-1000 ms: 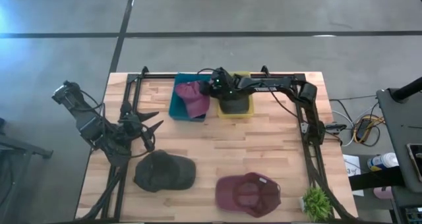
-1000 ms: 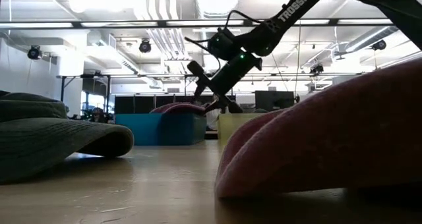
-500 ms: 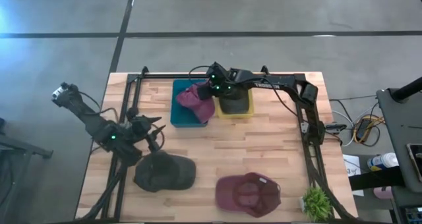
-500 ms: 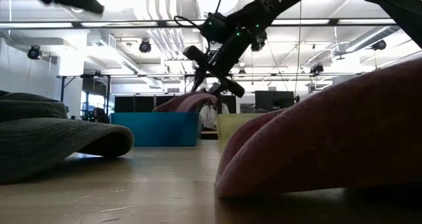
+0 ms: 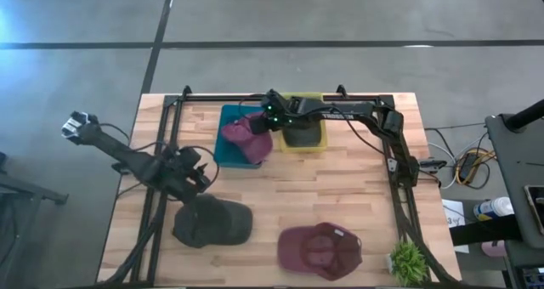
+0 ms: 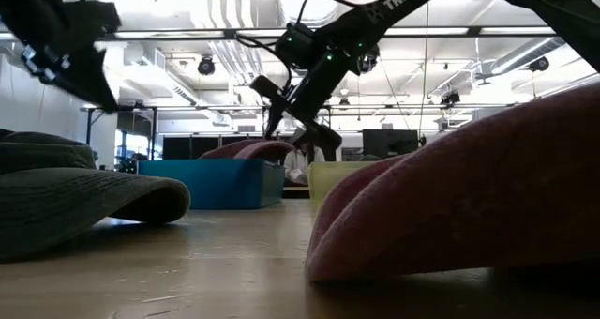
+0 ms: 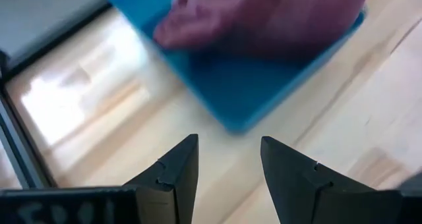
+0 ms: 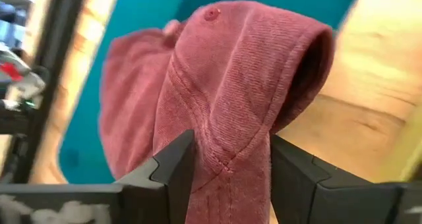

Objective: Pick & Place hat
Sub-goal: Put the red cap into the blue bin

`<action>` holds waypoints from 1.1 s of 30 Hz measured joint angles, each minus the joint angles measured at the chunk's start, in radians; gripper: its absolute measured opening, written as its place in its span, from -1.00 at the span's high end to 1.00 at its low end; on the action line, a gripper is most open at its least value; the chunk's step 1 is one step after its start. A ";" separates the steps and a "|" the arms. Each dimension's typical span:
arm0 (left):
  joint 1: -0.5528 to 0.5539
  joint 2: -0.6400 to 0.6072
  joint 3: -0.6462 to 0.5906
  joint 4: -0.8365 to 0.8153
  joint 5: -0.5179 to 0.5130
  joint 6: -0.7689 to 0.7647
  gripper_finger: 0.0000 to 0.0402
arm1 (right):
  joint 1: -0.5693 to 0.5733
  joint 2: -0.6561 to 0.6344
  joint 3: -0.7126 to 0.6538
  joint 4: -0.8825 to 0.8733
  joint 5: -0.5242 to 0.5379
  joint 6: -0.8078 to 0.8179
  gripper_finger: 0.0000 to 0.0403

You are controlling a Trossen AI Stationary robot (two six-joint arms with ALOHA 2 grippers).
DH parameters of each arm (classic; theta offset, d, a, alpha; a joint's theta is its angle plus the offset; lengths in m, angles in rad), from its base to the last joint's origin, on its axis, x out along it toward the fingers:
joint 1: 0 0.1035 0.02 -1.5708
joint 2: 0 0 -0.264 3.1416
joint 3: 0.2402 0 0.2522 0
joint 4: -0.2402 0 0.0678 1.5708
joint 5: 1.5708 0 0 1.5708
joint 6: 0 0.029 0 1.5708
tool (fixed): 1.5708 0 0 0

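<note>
A maroon hat [image 5: 245,133] sits over the teal bin [image 5: 228,150] at the table's far edge, and my right gripper [image 5: 265,121] is shut on it. In the low view this hat [image 6: 246,151] shows just above the bin's rim [image 6: 225,183]. My left gripper [image 5: 194,171] is open and hovers over bare wood, just beyond a dark green hat [image 5: 212,223] that lies on its brim edge on the table. In its wrist view the left gripper [image 7: 227,145] holds nothing. A second maroon hat [image 5: 320,249] lies near the table's near edge. My right gripper pinches the maroon hat's crown cloth [image 8: 224,161] between its two fingers [image 8: 173,168], beside a seam. The fingers come slanting down from the table's right side. The hat bulges out past the fingers, and its lower part sits in the teal bin [image 8: 151,26].
A yellow bin [image 5: 303,134] with a dark hat inside stands right of the teal bin. Black frame rails [image 5: 170,123] run along the table's left, far and right sides. A small green plant [image 5: 408,261] stands at the near right corner. Open wood lies mid-table.
My right gripper has barely moved, and the maroon hat is still over the teal bin. My left arm has swung toward the near edge and dropped, bringing its gripper into the low view's upper left.
</note>
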 joint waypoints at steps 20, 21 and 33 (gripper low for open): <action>0.058 0.000 -0.387 0.968 0.053 0.413 0.21 | 0.033 0.000 -0.009 -0.028 0.009 -0.004 0.26; 0.063 0.001 -0.392 1.014 0.061 0.453 0.21 | 0.035 0.001 -0.010 -0.036 0.009 -0.004 0.26; 0.051 -0.044 -0.121 0.290 0.096 0.496 0.21 | 0.037 0.002 -0.002 -0.036 0.018 -0.010 0.25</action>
